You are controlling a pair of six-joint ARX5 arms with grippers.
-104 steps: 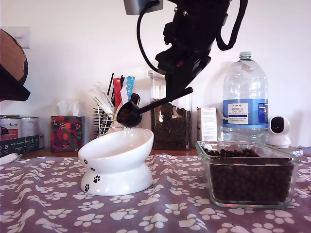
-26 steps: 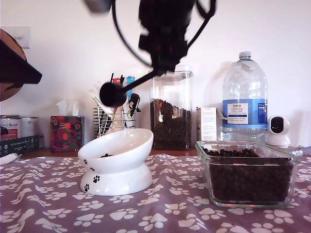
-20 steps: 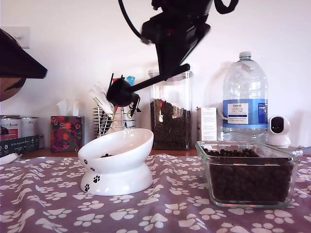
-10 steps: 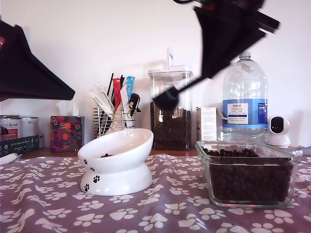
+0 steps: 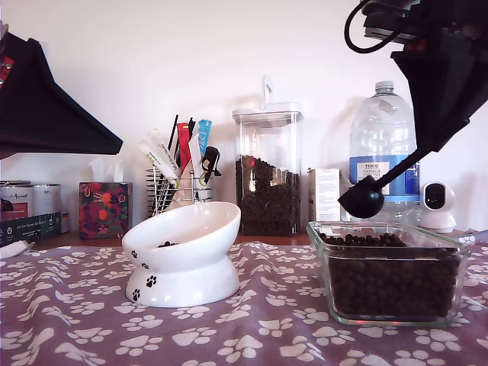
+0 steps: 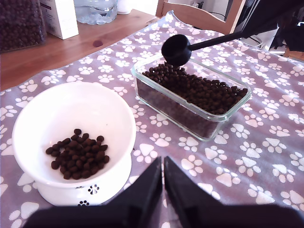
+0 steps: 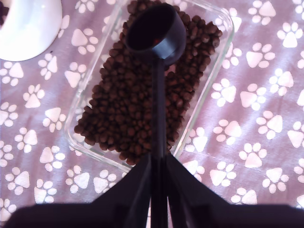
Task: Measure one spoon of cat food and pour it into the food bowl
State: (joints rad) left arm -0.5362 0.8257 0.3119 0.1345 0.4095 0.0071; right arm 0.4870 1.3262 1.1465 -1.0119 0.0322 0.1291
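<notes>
My second gripper point(image 7: 158, 178) pinches the thin handle of the black spoon point(image 5: 363, 200), its jaws pressed against the handle on either side, and holds the empty cup just above the glass dish point(image 5: 393, 273) heaped with cat food point(image 7: 137, 95). In the second wrist view the cup hangs over the far end of the dish from the gripper, mouth open to the camera and nothing in it. The food bowl point(image 5: 185, 253) stands on the paw-print cloth point(image 5: 259, 335) well apart from the spoon, toward the exterior view's left, with a small pile of pellets point(image 6: 78, 153) lying in its lower side. My first gripper point(image 6: 163, 183) hangs over the cloth near the bowl's base, jaws pressed together on nothing. Behind the spoon stand a water bottle point(image 5: 383, 156) and a tall clear canister point(image 5: 267, 174).
</notes>
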